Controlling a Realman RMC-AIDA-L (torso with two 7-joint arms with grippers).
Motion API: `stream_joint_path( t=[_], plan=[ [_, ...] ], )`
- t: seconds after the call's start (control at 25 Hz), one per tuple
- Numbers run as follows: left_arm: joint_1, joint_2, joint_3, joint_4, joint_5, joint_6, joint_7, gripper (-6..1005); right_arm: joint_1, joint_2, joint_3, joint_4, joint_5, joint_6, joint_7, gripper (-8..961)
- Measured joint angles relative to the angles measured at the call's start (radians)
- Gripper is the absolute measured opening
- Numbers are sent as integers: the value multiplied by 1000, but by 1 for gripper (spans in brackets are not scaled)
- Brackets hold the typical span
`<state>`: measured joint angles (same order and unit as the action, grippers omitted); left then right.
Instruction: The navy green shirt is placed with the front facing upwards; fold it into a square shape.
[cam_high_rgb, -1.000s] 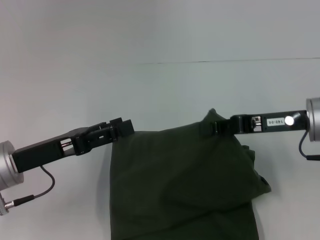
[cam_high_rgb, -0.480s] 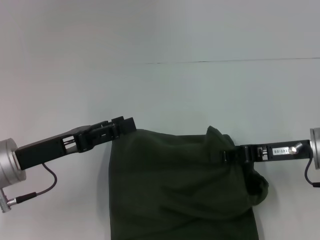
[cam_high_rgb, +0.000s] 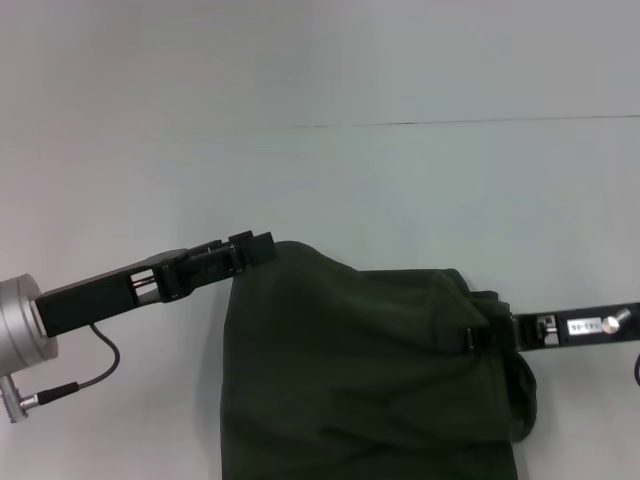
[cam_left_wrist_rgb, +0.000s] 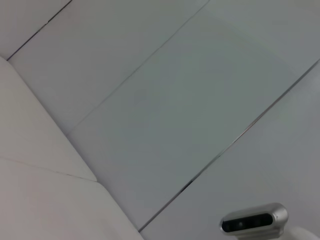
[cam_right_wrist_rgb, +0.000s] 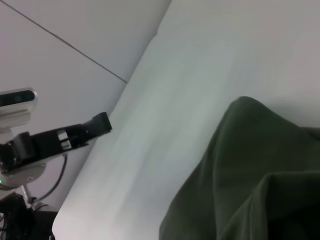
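The navy green shirt (cam_high_rgb: 360, 380) lies bunched on the white table, showing plain dark green cloth and running off the near edge of the head view. My right gripper (cam_high_rgb: 472, 337) comes in from the right, its tip buried in the shirt's right side and shut on the cloth, which puckers around it. My left gripper (cam_high_rgb: 252, 247) reaches in from the left, and its tip meets the shirt's far-left corner in the head view. In the right wrist view the left gripper (cam_right_wrist_rgb: 101, 123) stands apart from the shirt (cam_right_wrist_rgb: 250, 175), with no cloth hanging from it.
The white table (cam_high_rgb: 400, 190) stretches bare beyond the shirt, with a thin seam line (cam_high_rgb: 450, 122) across the back. The left wrist view shows only pale panels and the right arm's wrist camera (cam_left_wrist_rgb: 252, 220).
My right gripper has drawn back toward the near side and to the right, dragging the shirt's right side with it. The cloth now humps up beside the left gripper, which has barely moved.
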<state>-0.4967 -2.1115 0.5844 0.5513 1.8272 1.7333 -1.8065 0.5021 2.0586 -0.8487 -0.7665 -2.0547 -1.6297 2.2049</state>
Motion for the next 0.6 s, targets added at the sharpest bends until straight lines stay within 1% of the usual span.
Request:
stream_joint_path(
  t=[0.16, 0.44, 0.52, 0.6],
  plan=[
    [-2, -1, 0, -1, 0, 0, 0, 900, -15, -2, 2, 6, -10, 2, -14, 28],
    [-8, -1, 3, -11, 0, -2, -1, 900, -19, -4, 16, 29, -10, -2, -37, 30],
    [-8, -1, 3, -11, 0, -2, 0, 899, -13, -13, 19, 45, -9, -14, -38, 30],
    [-8, -1, 3, -11, 0, -2, 0, 899, -5, -24, 19, 67, -6, -25, -40, 69]
  ],
)
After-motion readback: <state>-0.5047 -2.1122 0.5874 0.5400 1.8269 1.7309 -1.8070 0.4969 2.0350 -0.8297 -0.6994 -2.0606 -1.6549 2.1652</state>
